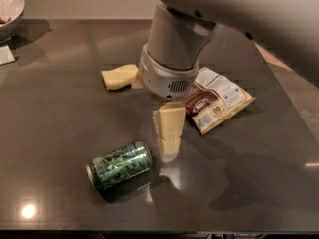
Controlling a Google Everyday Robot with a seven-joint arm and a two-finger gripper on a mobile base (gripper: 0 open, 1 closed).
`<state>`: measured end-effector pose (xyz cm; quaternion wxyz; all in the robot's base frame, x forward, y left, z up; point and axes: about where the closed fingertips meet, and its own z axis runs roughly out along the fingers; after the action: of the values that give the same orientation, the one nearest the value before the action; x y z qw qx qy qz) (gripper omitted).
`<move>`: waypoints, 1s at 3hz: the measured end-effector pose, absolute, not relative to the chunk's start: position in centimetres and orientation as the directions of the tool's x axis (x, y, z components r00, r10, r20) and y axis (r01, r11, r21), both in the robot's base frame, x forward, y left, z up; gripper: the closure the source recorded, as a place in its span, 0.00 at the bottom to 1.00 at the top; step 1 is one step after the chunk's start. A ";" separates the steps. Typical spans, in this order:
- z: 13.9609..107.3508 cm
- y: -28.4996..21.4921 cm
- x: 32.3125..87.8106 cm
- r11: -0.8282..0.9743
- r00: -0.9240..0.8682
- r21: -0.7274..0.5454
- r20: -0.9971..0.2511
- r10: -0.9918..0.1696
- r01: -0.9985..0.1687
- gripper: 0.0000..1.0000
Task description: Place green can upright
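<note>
One green can (119, 165) on side; one pincer (168, 152) just beside it, fully open.

gripper (168, 133): just right of the green can (119, 166), above the desk (60, 123)
snack bag (222, 101): left part hidden behind the arm (174, 44)
bowl (9, 14): cut by left edge

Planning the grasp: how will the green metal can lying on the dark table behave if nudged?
The shiny green metal can lies on its side, so a nudge would probably roll it. Its smooth skin may slip when gripped. The gripper hangs close beside one end.
</note>
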<state>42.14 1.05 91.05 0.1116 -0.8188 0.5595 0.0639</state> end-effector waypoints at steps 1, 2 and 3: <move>90.1 3.1 40.9 -0.372 0.382 -0.086 -0.215 -0.899 -0.924 0.00; 89.6 4.8 39.2 -0.395 0.405 -0.093 -0.191 -0.894 -0.914 0.00; 88.8 6.4 37.6 -0.418 0.431 -0.107 -0.160 -0.888 -0.902 0.00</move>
<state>37.64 6.44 88.82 0.0882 -0.8412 0.5321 0.0393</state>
